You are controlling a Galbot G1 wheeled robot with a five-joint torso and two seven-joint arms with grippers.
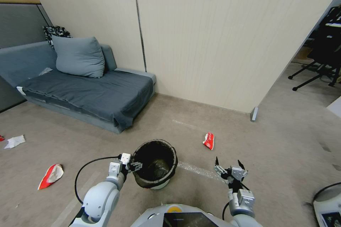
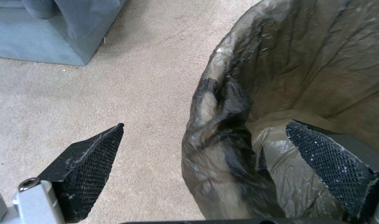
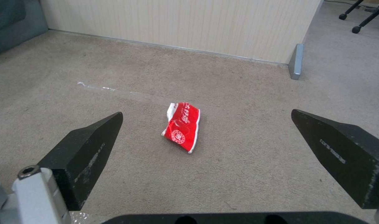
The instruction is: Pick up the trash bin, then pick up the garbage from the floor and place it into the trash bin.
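The trash bin (image 1: 155,164) is standing on the carpet just ahead of the robot, its dark liner (image 2: 305,62) folded over the rim; the left gripper (image 1: 134,165) is straddling that rim at the bin's 9 o'clock, jaws spread wide, 1 finger (image 2: 334,165) inside and 1 outside, neither pressing the liner; the right gripper (image 1: 230,169) is hovering with jaws wide, a crumpled red-and-white wrapper (image 3: 182,126) lying at its 12 o'clock; another red-and-white wrapper (image 1: 51,175) and a white paper scrap (image 1: 15,141) are lying near the grey sofa (image 1: 88,92), at the bin's 9 to 10 o'clock.

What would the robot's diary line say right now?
left gripper: open, straddling trash bin rim | right gripper: open, above floor, facing red wrapper | bin: on floor
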